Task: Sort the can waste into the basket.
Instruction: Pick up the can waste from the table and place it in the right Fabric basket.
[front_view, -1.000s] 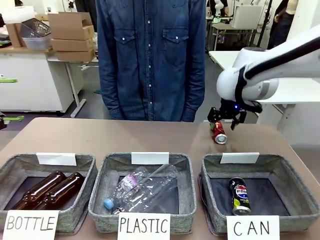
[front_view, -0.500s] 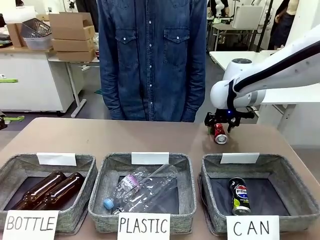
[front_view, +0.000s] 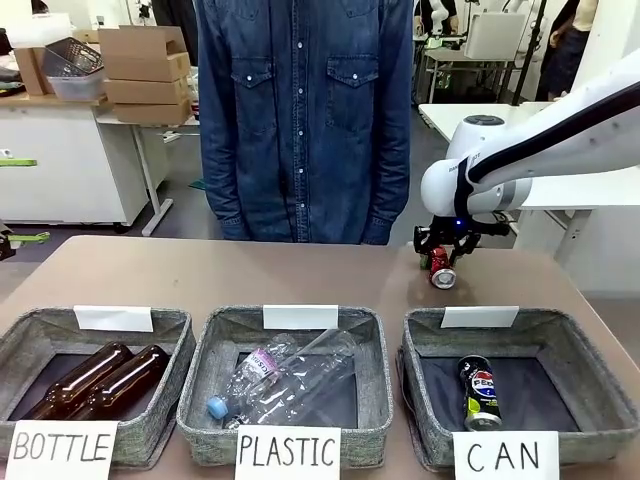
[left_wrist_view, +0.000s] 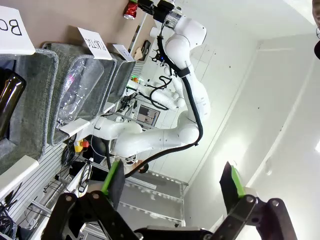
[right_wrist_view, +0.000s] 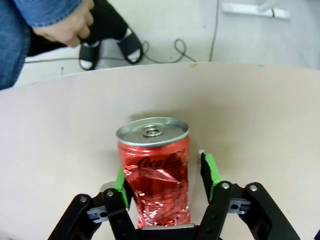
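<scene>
The red can (right_wrist_view: 154, 172) — crumpled at its middle, silver top intact — lay on the table (right_wrist_view: 260, 115) at the wrist frame's centre, long axis running bottom to top, lid facing up-frame. The right hand (right_wrist_view: 165, 175) straddled it, fingers (right_wrist_view: 209, 170) spread, one not touching.

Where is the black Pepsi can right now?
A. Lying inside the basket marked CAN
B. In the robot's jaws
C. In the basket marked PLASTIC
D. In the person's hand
A. The Pepsi can lies inside the CAN basket, while the right gripper has its jaws around the red can on the table beyond it.
</scene>
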